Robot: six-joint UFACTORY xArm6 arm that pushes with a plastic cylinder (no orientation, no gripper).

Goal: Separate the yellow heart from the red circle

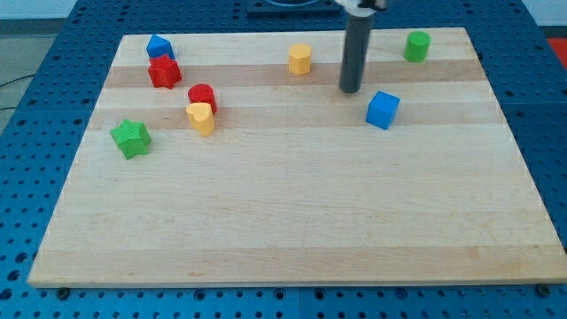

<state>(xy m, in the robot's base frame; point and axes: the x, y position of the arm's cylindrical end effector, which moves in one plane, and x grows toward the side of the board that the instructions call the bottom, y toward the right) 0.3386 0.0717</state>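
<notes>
The yellow heart (201, 118) lies on the wooden board (292, 213) at the view's left, touching the red circle (203, 96) just above it. My tip (350, 90) rests on the board at the upper middle-right, far to the right of both. It stands left of and slightly above the blue cube (383, 109), and right of and below the yellow hexagon-like block (300, 58).
A red star (164, 72) and a blue block (159, 46) sit together at the upper left. A green star (131, 137) lies at the left edge. A green cylinder (417, 45) stands at the upper right.
</notes>
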